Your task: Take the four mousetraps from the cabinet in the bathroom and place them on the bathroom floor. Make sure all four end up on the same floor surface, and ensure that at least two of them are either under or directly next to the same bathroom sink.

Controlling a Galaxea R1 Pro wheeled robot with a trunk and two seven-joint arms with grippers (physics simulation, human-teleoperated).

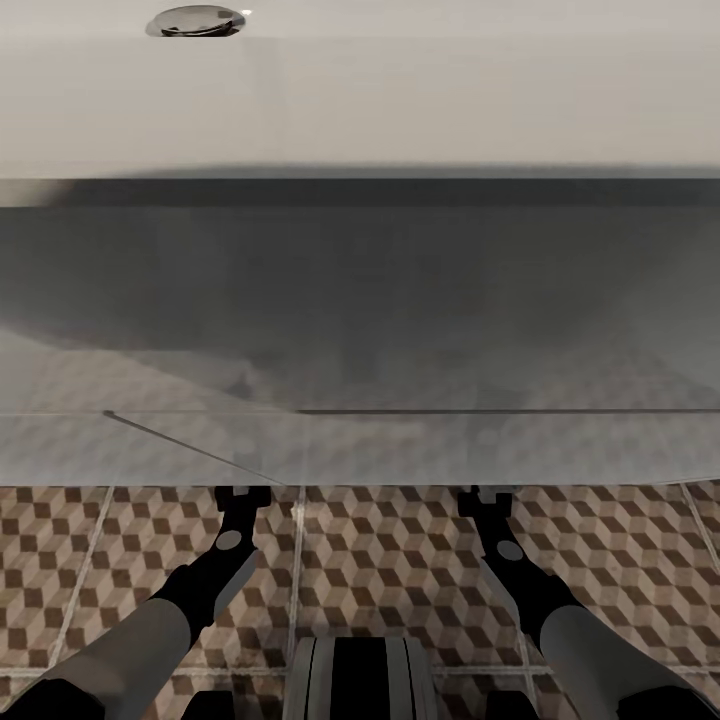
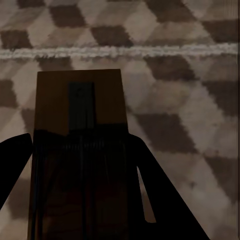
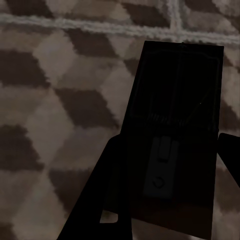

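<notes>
Both arms reach forward and low, their tips slipping out of sight under the white bathroom sink (image 1: 360, 100), whose pale block spans the far side of the head view, a chrome fitting (image 1: 196, 20) glinting at its far left edge. Beneath the arms lies the bathroom floor (image 1: 380, 580), cube-patterned tiles in brown, beige and white with pale grout lines.

At the left wrist, the left gripper (image 2: 82, 165) has its dark fingers (image 2: 160, 190) closed against the sides of a mousetrap (image 2: 80, 110), a brown board with a dark metal part along its middle, sticking out over the tiles towards a grout line. At the right wrist, it's the same story: the right gripper (image 3: 165, 185) clamps a second mousetrap (image 3: 175, 90), very dark in shadow, its spring and a small pale plate just readable. Whether either board touches the floor, I cannot tell.
</notes>
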